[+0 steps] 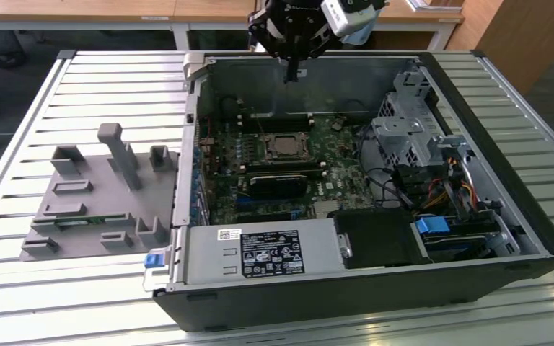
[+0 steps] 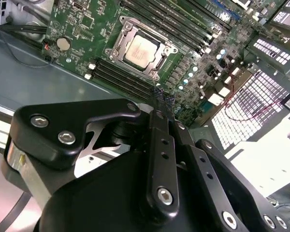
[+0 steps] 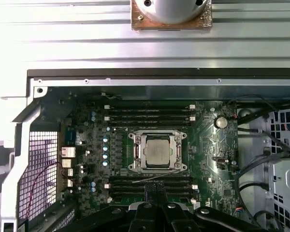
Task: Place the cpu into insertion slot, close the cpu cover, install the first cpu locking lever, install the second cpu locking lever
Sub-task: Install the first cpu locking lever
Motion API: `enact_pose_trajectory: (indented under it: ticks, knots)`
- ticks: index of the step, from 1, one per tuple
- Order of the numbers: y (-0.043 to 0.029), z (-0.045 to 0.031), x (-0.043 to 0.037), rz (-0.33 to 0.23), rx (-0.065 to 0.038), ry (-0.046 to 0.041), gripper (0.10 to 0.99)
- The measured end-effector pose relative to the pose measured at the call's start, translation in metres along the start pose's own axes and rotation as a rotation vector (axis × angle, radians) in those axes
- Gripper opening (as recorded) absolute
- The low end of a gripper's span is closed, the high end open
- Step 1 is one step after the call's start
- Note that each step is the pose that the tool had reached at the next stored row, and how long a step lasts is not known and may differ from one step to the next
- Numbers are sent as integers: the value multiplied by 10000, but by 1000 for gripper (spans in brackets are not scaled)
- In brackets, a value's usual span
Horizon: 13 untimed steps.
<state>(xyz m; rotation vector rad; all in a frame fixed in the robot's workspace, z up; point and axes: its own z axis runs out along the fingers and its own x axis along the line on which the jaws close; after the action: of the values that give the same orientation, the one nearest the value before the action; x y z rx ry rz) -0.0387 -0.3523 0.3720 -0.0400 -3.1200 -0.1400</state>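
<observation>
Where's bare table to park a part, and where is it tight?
Bare table slats lie beyond the grey fixture, toward the far edge, and in front of it along the near edge. Inside the case, cables and the drive cage crowd the exterior view's right.

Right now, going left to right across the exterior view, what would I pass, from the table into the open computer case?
Grey moulded fixture → cpu seated on the green board → silvery drive cage → black case wall.
</observation>
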Motion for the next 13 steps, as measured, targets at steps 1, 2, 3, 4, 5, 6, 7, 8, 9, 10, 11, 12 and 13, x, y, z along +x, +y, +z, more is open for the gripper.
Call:
enact_pose_trajectory:
  ticks: [1,2,3,4,5,6,7,8,9,10,11,12,13]
  knots:
    - [0,0,0,0,0,0,106]
    - [0,4,1,-3,-1,0,106]
    - [-1,13,2,-9,-5,-2,106]
    - [-1,15,2,-9,-1,0,106]
    - [-1,15,2,-10,0,1,106]
    - [-1,15,2,-9,1,1,106]
    - [-1,15,2,-9,1,1,106]
    - [-1,16,2,-9,0,1,106]
    - [-1,16,3,-9,1,1,106]
    - [-1,18,2,-9,1,1,106]
    - [-2,22,2,-9,-2,0,106]
    - [-2,27,2,-9,-1,0,106]
    - [-3,33,2,-9,0,1,106]
